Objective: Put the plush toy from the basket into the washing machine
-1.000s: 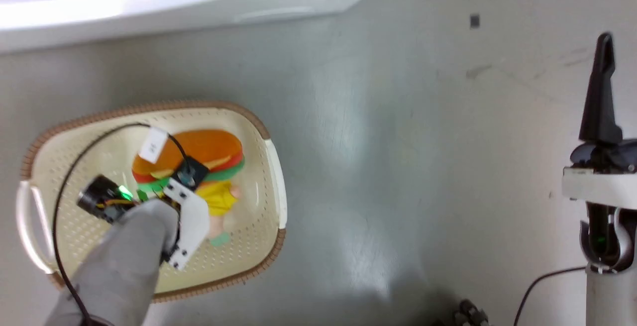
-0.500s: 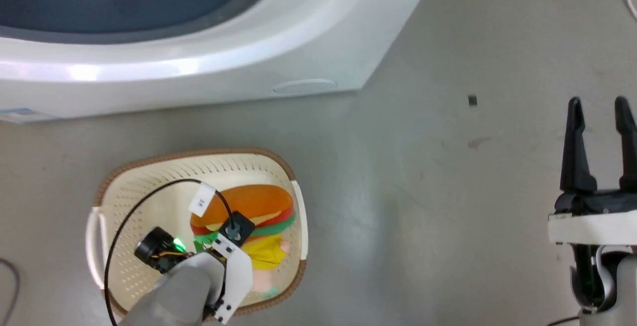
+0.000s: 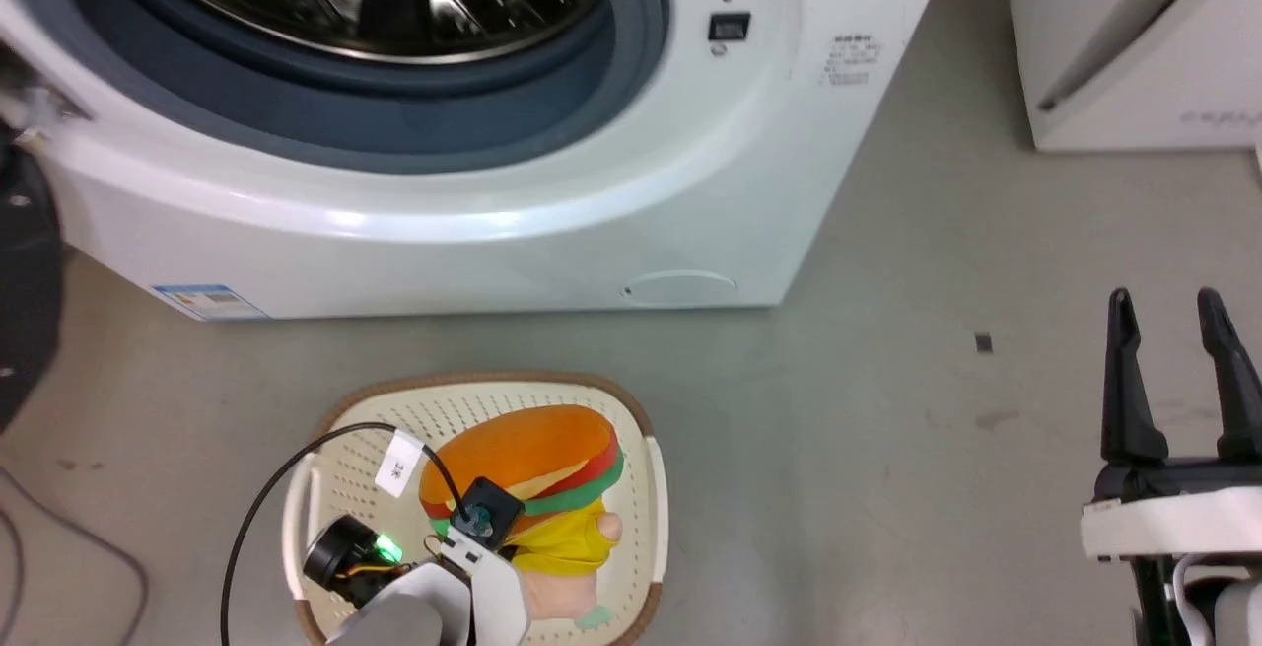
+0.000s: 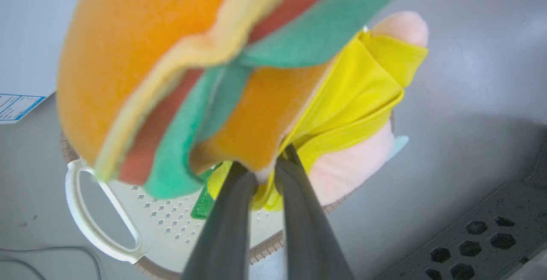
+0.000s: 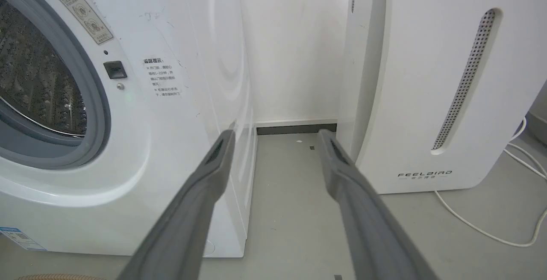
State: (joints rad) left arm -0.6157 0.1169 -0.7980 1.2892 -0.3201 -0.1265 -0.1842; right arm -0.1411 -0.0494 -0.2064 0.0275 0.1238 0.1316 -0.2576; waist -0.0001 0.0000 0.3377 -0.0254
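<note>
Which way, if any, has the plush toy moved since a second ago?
Yes: upward. Held by the left gripper, the plush toy now looms larger against the basket, its feet overlapping the rim. The camera also moved.

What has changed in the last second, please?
The head camera tilted up, so the drum of the washing machine shows now. The left hand, shut on the plush toy, has raised it above the basket. The right hand stays open and idle.

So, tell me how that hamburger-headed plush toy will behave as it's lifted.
Probably floppy: the soft hamburger-headed plush toy in its yellow shirt bunches where the left gripper pinches it. Likely light, since a small pinch holds it. The big head may swing.
</note>
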